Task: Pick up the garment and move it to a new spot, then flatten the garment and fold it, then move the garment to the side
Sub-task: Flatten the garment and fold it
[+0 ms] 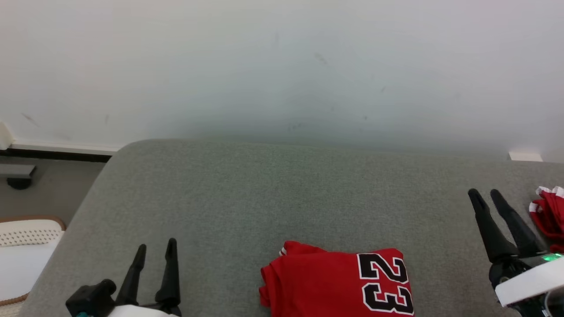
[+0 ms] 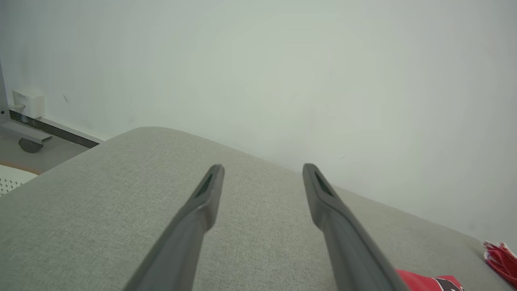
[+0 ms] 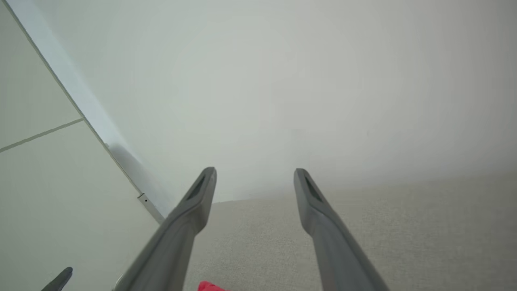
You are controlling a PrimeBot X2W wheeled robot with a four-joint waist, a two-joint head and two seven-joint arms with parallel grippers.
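My left gripper (image 1: 156,244) hovers near the grey cushion's (image 1: 264,189) near-left corner, fingers spread, empty; my right gripper (image 1: 484,193) is near the right edge, fingers also spread, pinching nothing; the folded red garment (image 1: 326,281) lies at the near edge between them; another red cloth (image 1: 548,215) sits at the right edge.

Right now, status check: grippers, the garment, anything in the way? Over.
Left gripper and right gripper: jaws open, empty. Red 23 jersey folded on grey cushion, clear of both. Second red garment at far right, beside right gripper.
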